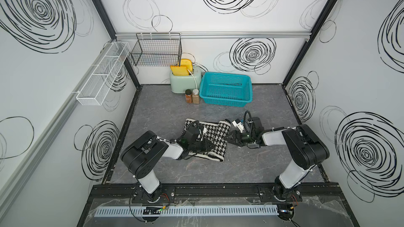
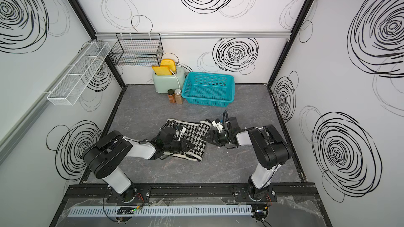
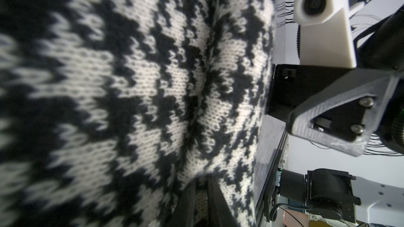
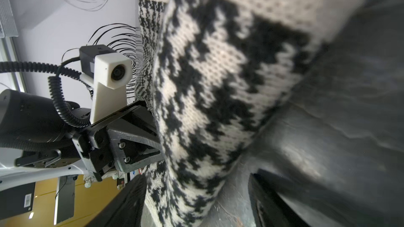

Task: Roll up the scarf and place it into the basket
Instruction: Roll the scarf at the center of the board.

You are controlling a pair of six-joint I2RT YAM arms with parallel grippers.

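The scarf (image 1: 216, 135) lies folded on the surface (image 1: 166, 114), well short of the basket (image 1: 225, 102); my left hand (image 1: 211, 146) pinches a fold, I judge to anchor it; my right hand (image 1: 227, 138) stands spread astride the opposite edge, placed to begin the roll.

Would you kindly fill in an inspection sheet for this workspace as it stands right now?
Surface: grey marbled tabletop, no spills seen.
Job's things: scarf partly folded mid-table, houndstooth up; turquoise basket empty, at the back.
Clutter: toaster holding yellow slices; two spice jars in front of it.
Grippers: left gripper shut on the scarf; right gripper open, straddling a scarf fold.
Cables: white cord over the toaster; corrugated hose on the left wrist.
Surroundings: black wire basket and white mesh rack on the walls.
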